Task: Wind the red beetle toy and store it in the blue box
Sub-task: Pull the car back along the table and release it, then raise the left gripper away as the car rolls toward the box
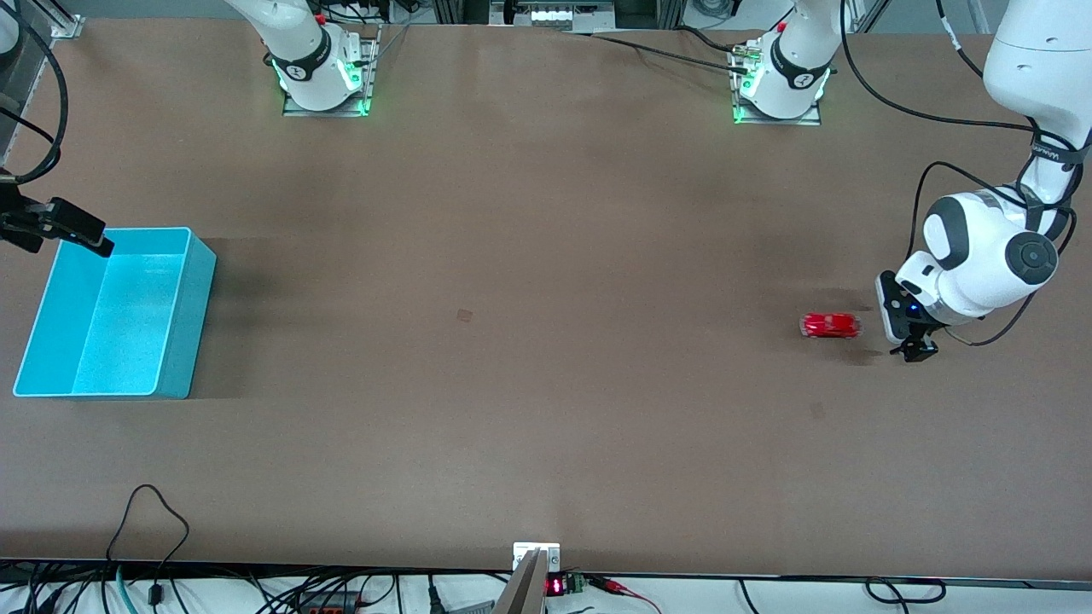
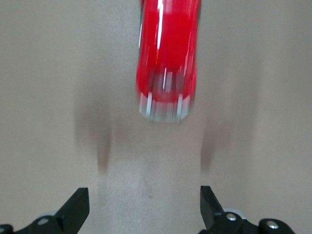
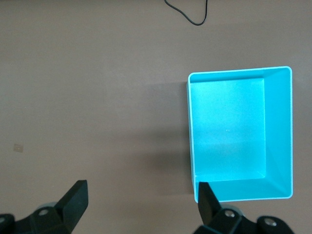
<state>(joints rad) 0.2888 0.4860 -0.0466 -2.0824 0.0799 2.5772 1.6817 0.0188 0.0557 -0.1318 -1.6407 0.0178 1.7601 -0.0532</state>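
Observation:
The red beetle toy point(image 1: 829, 325) sits on the brown table toward the left arm's end. In the left wrist view it point(image 2: 168, 58) shows as a streaked red body with a silvery end, apart from the fingers. My left gripper point(image 1: 913, 348) is low beside the toy, open and empty point(image 2: 144, 207). The blue box point(image 1: 198, 298) stands empty at the right arm's end of the table. My right gripper point(image 1: 85, 234) hangs over the box's corner farthest from the front camera, open and empty point(image 3: 141, 200), with the box point(image 3: 278, 141) in its view.
The two arm bases point(image 1: 324, 68) point(image 1: 781, 81) stand along the table edge farthest from the front camera. A loose black cable loop point(image 1: 149, 512) lies near the edge nearest to it. A small dark mark point(image 1: 463, 315) is at mid table.

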